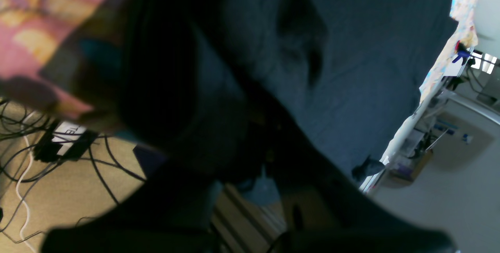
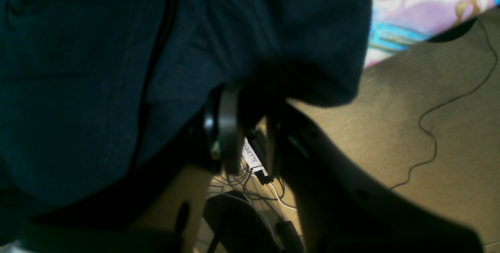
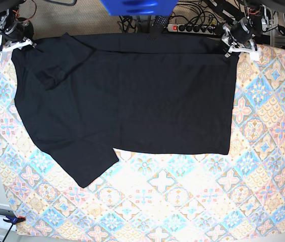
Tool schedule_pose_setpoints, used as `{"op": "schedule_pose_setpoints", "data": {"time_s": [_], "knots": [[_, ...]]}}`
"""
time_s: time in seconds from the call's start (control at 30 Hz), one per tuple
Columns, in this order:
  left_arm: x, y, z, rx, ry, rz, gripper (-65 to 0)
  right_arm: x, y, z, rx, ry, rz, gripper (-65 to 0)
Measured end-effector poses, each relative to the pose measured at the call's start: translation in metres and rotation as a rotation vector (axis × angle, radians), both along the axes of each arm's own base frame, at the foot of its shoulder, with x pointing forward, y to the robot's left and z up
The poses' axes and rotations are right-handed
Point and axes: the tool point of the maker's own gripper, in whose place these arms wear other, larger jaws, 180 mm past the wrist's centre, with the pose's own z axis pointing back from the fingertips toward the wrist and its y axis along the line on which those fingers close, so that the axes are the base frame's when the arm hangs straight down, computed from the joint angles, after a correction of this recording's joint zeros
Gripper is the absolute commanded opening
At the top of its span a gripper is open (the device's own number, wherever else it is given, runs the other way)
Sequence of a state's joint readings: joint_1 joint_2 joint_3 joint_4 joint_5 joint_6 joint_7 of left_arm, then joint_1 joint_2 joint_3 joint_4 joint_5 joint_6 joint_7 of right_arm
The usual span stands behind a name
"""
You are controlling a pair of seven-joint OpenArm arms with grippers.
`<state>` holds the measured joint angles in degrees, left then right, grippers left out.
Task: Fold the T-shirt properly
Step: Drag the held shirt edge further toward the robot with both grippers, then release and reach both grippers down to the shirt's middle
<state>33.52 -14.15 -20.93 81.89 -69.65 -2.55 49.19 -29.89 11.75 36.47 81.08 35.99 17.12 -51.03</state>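
The black T-shirt (image 3: 132, 101) lies spread flat on the patterned tablecloth (image 3: 182, 201), its long side along the far table edge. One sleeve (image 3: 89, 166) sticks out toward the front left, and the other sleeve (image 3: 56, 70) is folded onto the body. My right gripper (image 3: 21, 44) is at the far left corner and pinches the shirt's edge; dark cloth (image 2: 78, 69) drapes over the right gripper (image 2: 252, 97). My left gripper (image 3: 231, 48) is at the far right corner, on the shirt's corner. In the left wrist view the left gripper (image 1: 234, 100) is dark and blurred against the cloth (image 1: 371, 69).
A power strip and cables (image 3: 192, 25) lie on the floor beyond the far edge, also in the left wrist view (image 1: 58, 139). A blue object (image 3: 137, 6) is at the top centre. A clamp (image 3: 11, 219) holds the tablecloth at the front left corner.
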Motion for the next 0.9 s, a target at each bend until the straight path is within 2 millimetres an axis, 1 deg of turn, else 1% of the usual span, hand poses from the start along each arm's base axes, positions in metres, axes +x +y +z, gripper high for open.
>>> {"op": "schedule_pose_setpoints", "data": {"time_s": [0.1, 0.17, 0.23, 0.3, 0.33, 0.4, 0.47, 0.57, 0.63, 0.7, 0.77, 0.83, 0.9], "knots": [[0.000, 0.000, 0.000, -0.001, 0.003, -0.008, -65.0, 0.000, 0.000, 0.000, -0.004, 0.002, 0.003, -52.8], [0.000, 0.000, 0.000, 0.000, 0.003, -0.008, -64.0, -0.001, 0.001, 0.001, -0.004, 0.004, 0.006, -48.0], [-0.001, -0.001, 0.000, -0.005, 0.007, -0.012, -59.5, -0.010, 0.002, 0.000, -0.004, 0.022, 0.009, -42.6], [-0.002, -0.002, 0.001, -0.018, 0.019, -0.032, -53.3, -0.026, 0.002, -0.005, -0.004, 0.080, 0.006, -37.6], [-0.003, -0.002, 0.002, -0.021, 0.022, -0.042, -49.6, -0.035, 0.004, -0.007, 0.008, 0.108, 0.007, -35.9], [-0.001, -0.003, 0.004, -0.028, 0.014, -0.044, -43.6, -0.043, 0.005, -0.008, 0.022, 0.140, 0.001, -33.8], [0.000, -0.002, 0.006, -0.030, 0.013, -0.055, -40.6, -0.040, -0.003, 0.000, 0.004, 0.122, -0.020, -33.3], [-0.001, 0.001, 0.007, -0.030, 0.015, -0.058, -40.6, -0.025, -0.020, 0.020, -0.059, 0.072, -0.014, -33.2], [-0.003, 0.009, 0.008, -0.023, 0.020, -0.038, -40.6, -0.014, -0.021, 0.031, -0.083, 0.043, 0.008, -33.1], [-0.006, 0.013, 0.008, -0.015, 0.028, -0.028, -40.6, -0.005, -0.018, 0.039, -0.095, 0.016, 0.032, -33.1], [-0.008, 0.017, 0.012, 0.000, 0.025, -0.024, -40.6, 0.002, -0.017, 0.049, -0.116, -0.010, 0.053, -33.1], [-0.015, 0.037, 0.021, 0.098, 0.043, -0.032, -40.6, 0.007, -0.018, 0.055, -0.134, -0.023, 0.066, -33.1], [-0.023, 0.053, 0.033, 0.167, 0.055, -0.026, -40.6, 0.008, -0.024, 0.063, -0.153, -0.037, 0.057, -33.1]]}}
